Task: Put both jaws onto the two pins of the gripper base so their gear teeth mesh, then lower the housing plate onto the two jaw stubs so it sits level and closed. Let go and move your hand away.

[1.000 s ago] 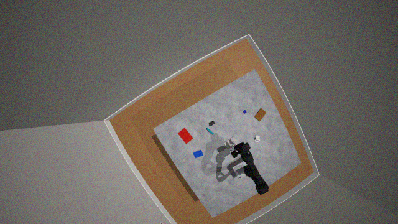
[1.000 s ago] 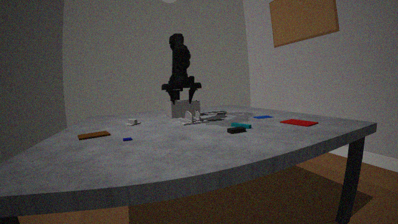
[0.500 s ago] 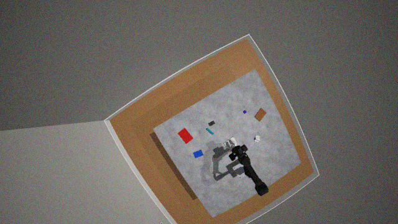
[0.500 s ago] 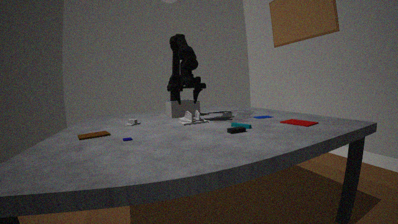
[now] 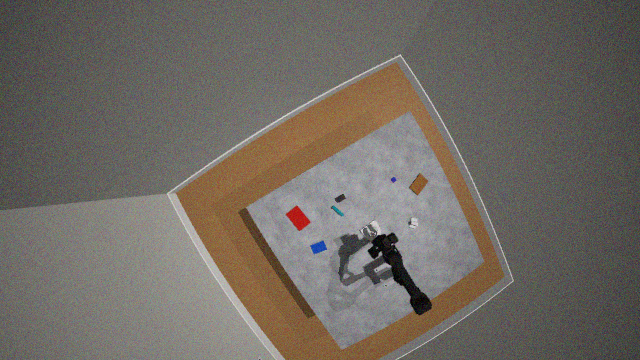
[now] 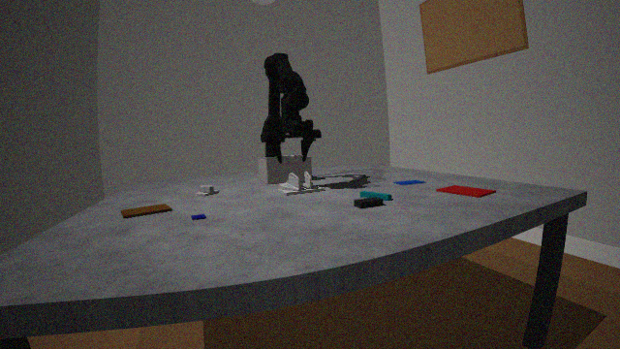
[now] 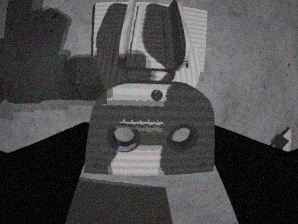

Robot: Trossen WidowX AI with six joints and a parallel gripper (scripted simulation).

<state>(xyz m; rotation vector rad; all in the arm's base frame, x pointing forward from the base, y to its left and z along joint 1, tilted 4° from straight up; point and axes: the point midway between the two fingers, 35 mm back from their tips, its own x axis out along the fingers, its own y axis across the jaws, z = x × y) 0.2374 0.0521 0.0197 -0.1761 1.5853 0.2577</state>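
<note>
We are on the lid step: our gripper (image 5: pixel 378 243) (image 6: pixel 293 159) (image 7: pixel 149 129) stands wide on the housing plate (image 6: pixel 292 156) (image 7: pixel 190 155), up in the air just beside the gripper base (image 6: pixel 314 190) (image 7: pixel 198 45), where the 2 jaws (image 6: pixel 293 181) (image 7: pixel 180 42) stand up and seem to be on their pins. Next we think we should bring the plate over them, line up its 2 holes with the 2 stubs, then go down slowly. The plate looks flat, its round-cornered edge points at the base, and its long axis seems to run from finger to finger.
</note>
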